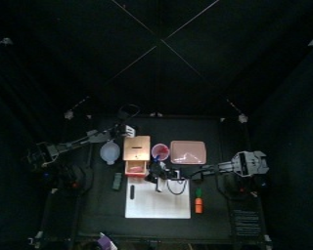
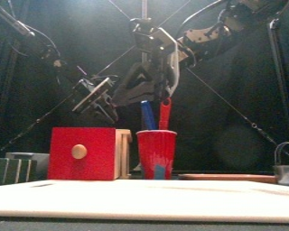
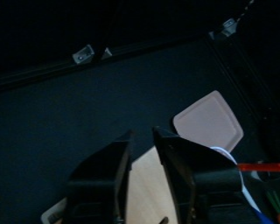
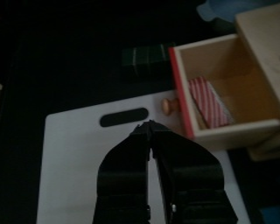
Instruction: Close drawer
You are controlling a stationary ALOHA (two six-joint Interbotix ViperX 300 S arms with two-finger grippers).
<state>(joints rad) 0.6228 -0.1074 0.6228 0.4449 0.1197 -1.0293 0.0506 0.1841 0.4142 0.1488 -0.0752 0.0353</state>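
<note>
The drawer (image 4: 230, 87) stands pulled out of the light wooden box (image 4: 269, 26), with a red-and-white striped thing lying inside it. Its red front with a round knob (image 2: 89, 152) faces the table's front edge. In the top view the drawer (image 1: 136, 168) sticks out of the box (image 1: 136, 148) toward the white sheet. My right gripper (image 4: 146, 128) is shut and empty, its tips a little in front of the drawer's knob side, not touching. My left gripper (image 3: 143, 144) is open over the box's far end, nothing between its jaws.
A pink tray (image 1: 188, 151) lies right of the box. A red cup (image 2: 157, 153) holding a blue and a red pen stands between them. The white sheet (image 1: 159, 202) covers the front, with an orange carrot (image 1: 199, 203) beside it. A dark green block (image 4: 143, 59) lies left of the drawer.
</note>
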